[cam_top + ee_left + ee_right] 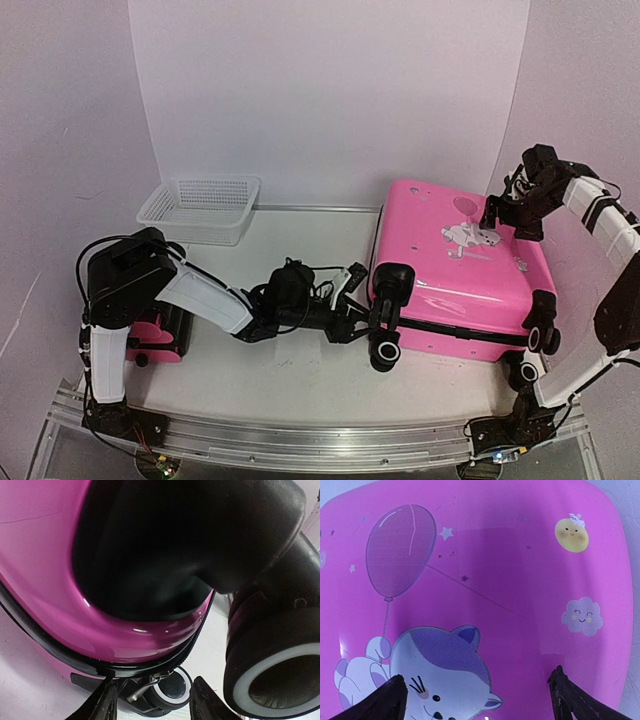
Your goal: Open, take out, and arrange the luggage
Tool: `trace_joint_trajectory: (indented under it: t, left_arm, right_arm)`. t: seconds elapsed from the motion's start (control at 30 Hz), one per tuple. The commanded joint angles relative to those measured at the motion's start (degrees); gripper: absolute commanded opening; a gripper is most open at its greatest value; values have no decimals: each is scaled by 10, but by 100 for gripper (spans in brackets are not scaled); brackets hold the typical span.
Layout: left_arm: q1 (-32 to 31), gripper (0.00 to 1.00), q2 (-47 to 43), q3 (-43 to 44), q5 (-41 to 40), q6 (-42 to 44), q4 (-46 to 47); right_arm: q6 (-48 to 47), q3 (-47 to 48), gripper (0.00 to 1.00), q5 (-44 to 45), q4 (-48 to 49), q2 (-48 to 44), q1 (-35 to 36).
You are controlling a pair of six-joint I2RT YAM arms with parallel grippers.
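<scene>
The left gripper [156,704] is half open and empty at the corner zipper [50,647] of the luggage [460,270], which lies shut and flat, right of centre. The right gripper [480,700] hangs wide open and empty above its shell. Unzipping seems the step in hand: next, close on the zipper and draw it round.

Bright, soft, even light falls from above, with a violet-pink cast over the backdrop [330,90]. Shadows are faint and lie thin under the luggage [455,265]. Its gloss carries small white glints and, in the sharp right wrist view, a dim reflected band. The left wrist view is close, dark and soft-focused around the wheel [270,645].
</scene>
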Motion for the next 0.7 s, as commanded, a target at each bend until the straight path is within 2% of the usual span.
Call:
trace_joint_trajectory:
  t: [0.0, 0.07, 0.17, 0.2, 0.33, 0.4, 0.53, 0.57, 0.67]
  left_arm:
    - [-16, 50, 6, 33, -6, 12, 35]
    - [-21, 49, 12, 36, -29, 10, 35]
    - [-22, 32, 19, 44, -65, -10, 35]
    - [-23, 31, 21, 45, -71, -16, 35]
    - [-33, 31, 19, 39, -104, -19, 35]
    - [-43, 39, 16, 30, -141, -21, 36]
    - [-68, 47, 8, 24, -241, -4, 40]
    - [-69, 47, 9, 27, -248, -7, 40]
    - [-69, 38, 12, 33, -281, -8, 40]
  right_arm:
    - [4, -13, 98, -24, -42, 11, 1]
    - [4, -13, 98, -25, -40, 11, 1]
    - [5, -15, 98, -26, -40, 11, 1]
    - [4, -16, 98, -26, -40, 10, 1]
    - [4, -19, 98, -25, -39, 7, 1]
    - [5, -20, 98, -25, -39, 6, 1]
    - [8, -23, 98, -29, -36, 5, 1]
    - [9, -23, 98, -29, -36, 5, 1]
    - [9, -24, 98, -29, -36, 5, 1]
